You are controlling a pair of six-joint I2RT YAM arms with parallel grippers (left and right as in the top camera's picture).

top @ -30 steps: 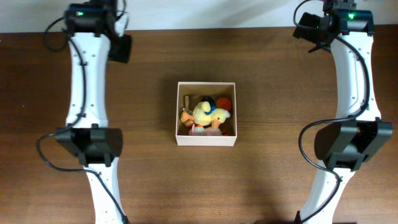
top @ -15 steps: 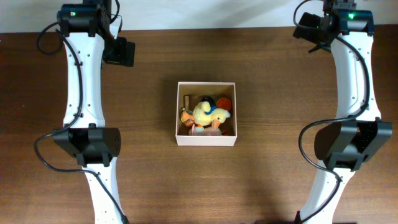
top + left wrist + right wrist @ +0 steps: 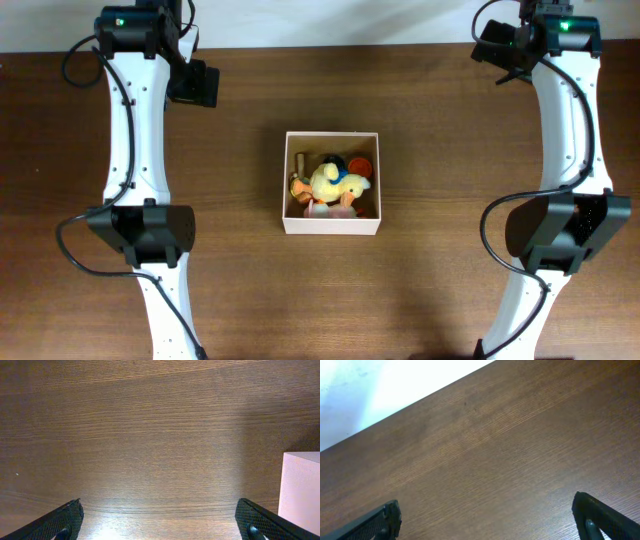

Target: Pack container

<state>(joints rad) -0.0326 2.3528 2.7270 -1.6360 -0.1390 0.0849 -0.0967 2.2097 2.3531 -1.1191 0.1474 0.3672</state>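
Note:
The container (image 3: 332,224) is a square white-walled box with a tan inside, at the middle of the brown table. It holds a yellow plush duck (image 3: 330,184) and several small toys, among them an orange disc (image 3: 360,162). A white corner of the container shows at the right edge of the left wrist view (image 3: 300,490). My left gripper (image 3: 193,83) is at the far left of the table, open and empty, its jaws wide over bare wood (image 3: 160,520). My right gripper (image 3: 497,45) is at the far right back, open and empty (image 3: 487,517).
The white back edge of the table (image 3: 395,390) lies just beyond my right gripper. Both white arms stand along the left (image 3: 135,150) and right (image 3: 570,150) sides of the table. Bare wood surrounds the container.
My left gripper opened wide over the last second, then held still. The right arm and the container's contents have not moved.

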